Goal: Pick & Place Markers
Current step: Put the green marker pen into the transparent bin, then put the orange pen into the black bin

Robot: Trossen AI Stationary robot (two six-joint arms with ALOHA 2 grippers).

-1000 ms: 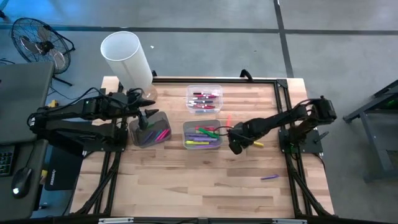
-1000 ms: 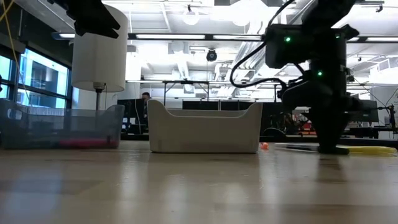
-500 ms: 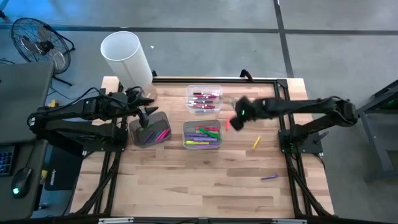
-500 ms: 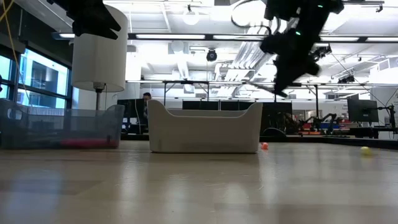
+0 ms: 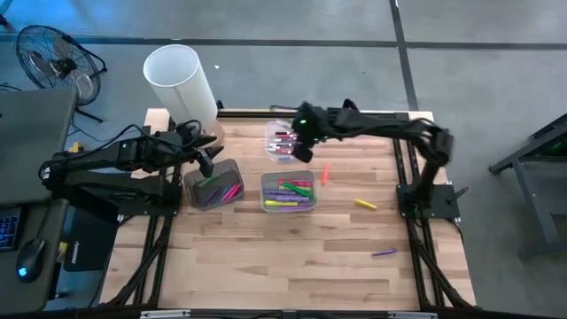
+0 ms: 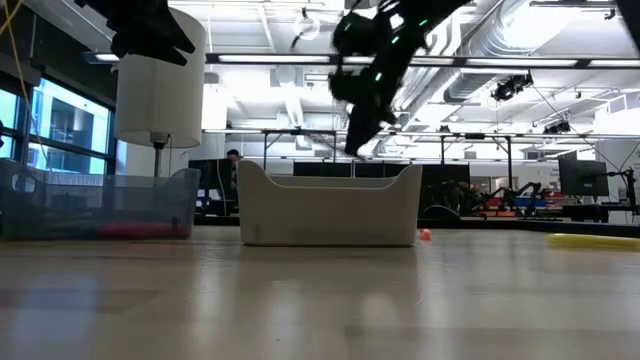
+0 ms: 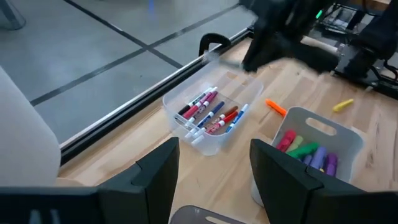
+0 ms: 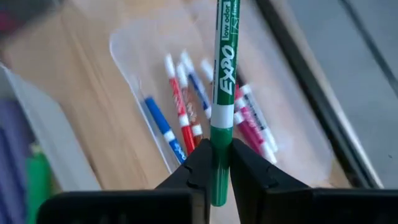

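A green marker with a white-lettered label is in my right gripper, which hangs over the clear bin of white-bodied markers at the table's far middle. That gripper also shows in the low view, high above the white bin. My left gripper stands open above the grey bin on the left, its fingers holding nothing. Loose markers lie on the wood: orange, yellow and purple. My right gripper pinches the marker's green end section between its two fingers. The marker lies across the fingers and sticks out to the side. The fingers slant down from the table's right side. The marker is lifted clear, above the clear bin.
The white bin of coloured markers stands at mid table, near the clear one. A tall white cylinder stands at the far left corner. A black frame rail runs along the far edge. Bare wood fills the near half.
My right gripper has risen from the table by the yellow marker and swung toward the far edge and the left, past the white bin, ending over the clear bin. Its wrist has rolled on the way. My left gripper has stayed over the grey bin.
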